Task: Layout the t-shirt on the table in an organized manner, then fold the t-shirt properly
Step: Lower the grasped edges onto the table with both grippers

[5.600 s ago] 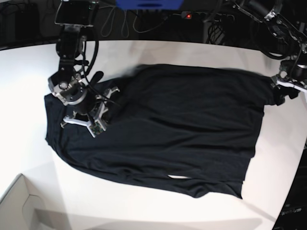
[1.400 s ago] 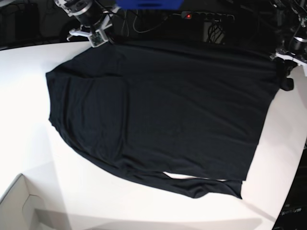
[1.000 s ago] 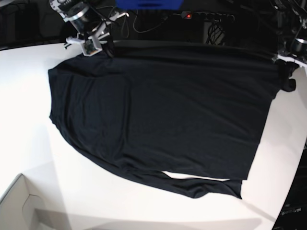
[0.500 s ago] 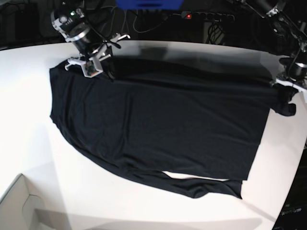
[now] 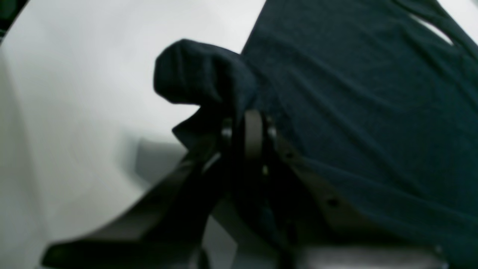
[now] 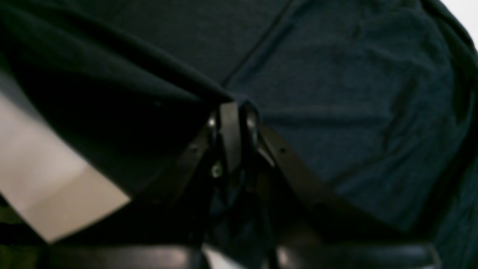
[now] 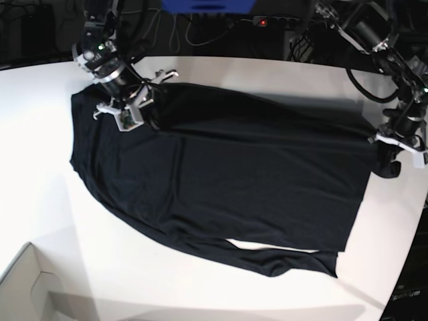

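Lengthwise, the t-shirt [image 7: 234, 180] runs left to right across the table [image 7: 40, 167].

1. The t-shirt [image 7: 227, 180] in my claws is plain black, no print (bluish-black up close through my wrist cameras).
2. The table [image 7: 40, 174] under it is smooth white.
3. My left gripper [image 7: 400, 142] is black with white parts.
4. My right gripper [image 7: 134, 107] matches it: black and white.
5. The box corner [image 7: 27, 287] is pale.

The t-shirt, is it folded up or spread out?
Spread out, not folded. The t-shirt lies mostly open on the table, while both grippers pinch its far edge, with a few wrinkles.
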Action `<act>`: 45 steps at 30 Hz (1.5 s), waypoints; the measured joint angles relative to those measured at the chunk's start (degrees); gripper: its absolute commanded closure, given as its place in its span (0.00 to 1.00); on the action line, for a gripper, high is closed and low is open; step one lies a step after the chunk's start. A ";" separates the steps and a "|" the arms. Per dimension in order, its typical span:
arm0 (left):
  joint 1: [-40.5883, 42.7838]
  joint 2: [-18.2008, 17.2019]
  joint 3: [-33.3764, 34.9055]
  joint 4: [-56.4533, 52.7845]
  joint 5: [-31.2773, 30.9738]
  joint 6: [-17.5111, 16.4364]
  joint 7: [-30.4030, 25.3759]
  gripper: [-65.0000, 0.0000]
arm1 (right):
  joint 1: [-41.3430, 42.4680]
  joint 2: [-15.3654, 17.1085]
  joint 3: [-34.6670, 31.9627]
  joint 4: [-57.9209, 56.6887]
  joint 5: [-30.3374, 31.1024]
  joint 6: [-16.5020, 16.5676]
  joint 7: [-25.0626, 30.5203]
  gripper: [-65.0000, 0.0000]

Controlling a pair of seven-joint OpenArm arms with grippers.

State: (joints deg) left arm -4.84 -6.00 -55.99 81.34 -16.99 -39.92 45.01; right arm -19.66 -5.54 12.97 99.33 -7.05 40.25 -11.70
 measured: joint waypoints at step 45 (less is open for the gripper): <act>-7.21 -4.37 8.09 -13.75 2.91 0.24 -0.17 0.63 | 6.19 4.39 0.13 -4.26 -0.31 -0.02 -7.93 0.58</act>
State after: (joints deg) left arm -12.05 -10.37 -47.90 67.59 -14.09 -39.68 44.84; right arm -13.47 -1.15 13.10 95.07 -7.35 40.23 -19.64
